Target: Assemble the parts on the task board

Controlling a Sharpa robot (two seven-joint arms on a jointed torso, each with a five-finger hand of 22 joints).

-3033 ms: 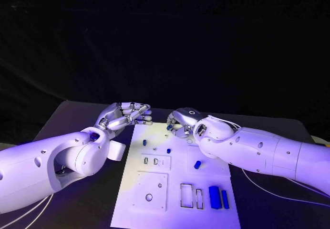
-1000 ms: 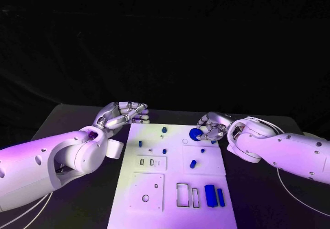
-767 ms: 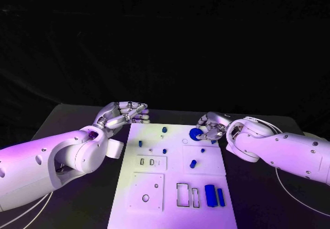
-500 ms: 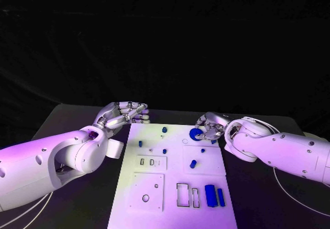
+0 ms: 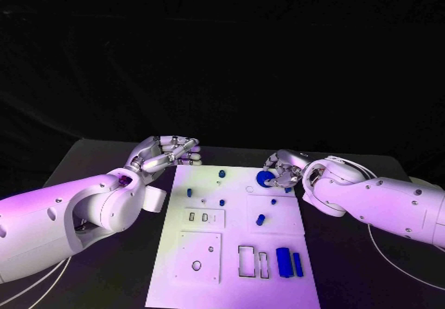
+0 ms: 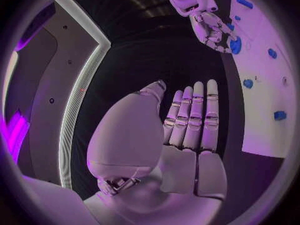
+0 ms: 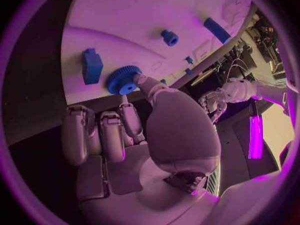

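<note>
Black table, white task board [image 5: 236, 257] lying lengthwise between both arms.
Right hand [image 5: 280, 169] is pinching a blue gear [image 5: 265, 179] at the board's far right edge, just beside a small hole; left hand [image 5: 167, 154] is hovering off the far left corner, fingers together, grasping nothing.

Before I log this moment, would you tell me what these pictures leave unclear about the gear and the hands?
- Gear: in the head view the right hand covers part of it, so whether it touches the board cannot be told.
- Grip: in the right wrist view one finger meets the gear; any contact behind it is hidden.
- Left hand: in the head view its thumb lies across the nearly straight fingers and hides part of them.
- Small board holes: too small to tell whether filled.
</note>
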